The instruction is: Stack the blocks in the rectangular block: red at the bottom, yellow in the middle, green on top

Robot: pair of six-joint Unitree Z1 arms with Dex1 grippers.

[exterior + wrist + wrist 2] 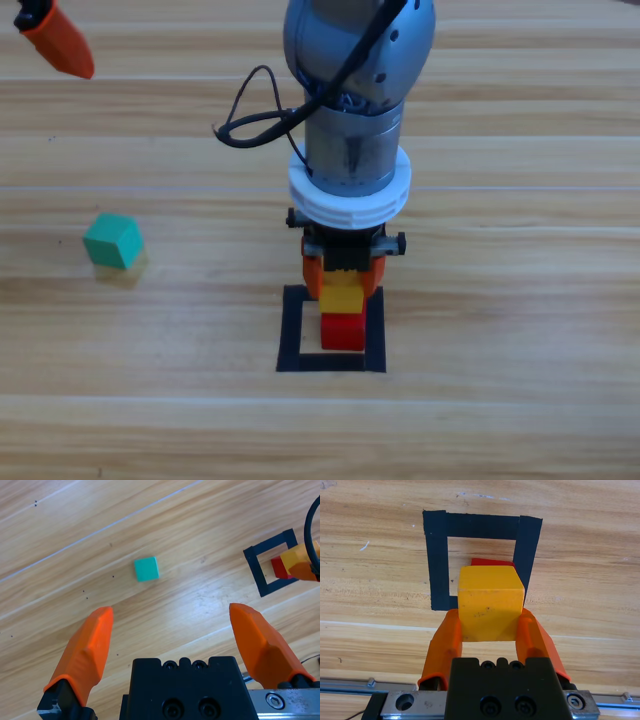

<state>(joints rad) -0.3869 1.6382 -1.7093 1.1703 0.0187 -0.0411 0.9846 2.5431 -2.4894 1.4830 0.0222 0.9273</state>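
The red cube (343, 332) (492, 562) sits inside the black tape rectangle (292, 330) (436, 560), toward its right side. My right gripper (342, 282) (490, 617) comes down over the rectangle, shut on the yellow cube (342, 294) (490, 605). It holds the yellow cube directly over the red one and hides most of it. I cannot tell if the two cubes touch. The green cube (112, 241) (146, 569) lies alone on the table, far left of the rectangle. My left gripper (58, 40) (170, 610) waits open at the top left corner, well back from the green cube.
The right arm's grey body and black cable (245, 125) hang over the table's middle, behind the rectangle. Bare wooden table (500, 300) spreads out on all sides of the rectangle and around the green cube.
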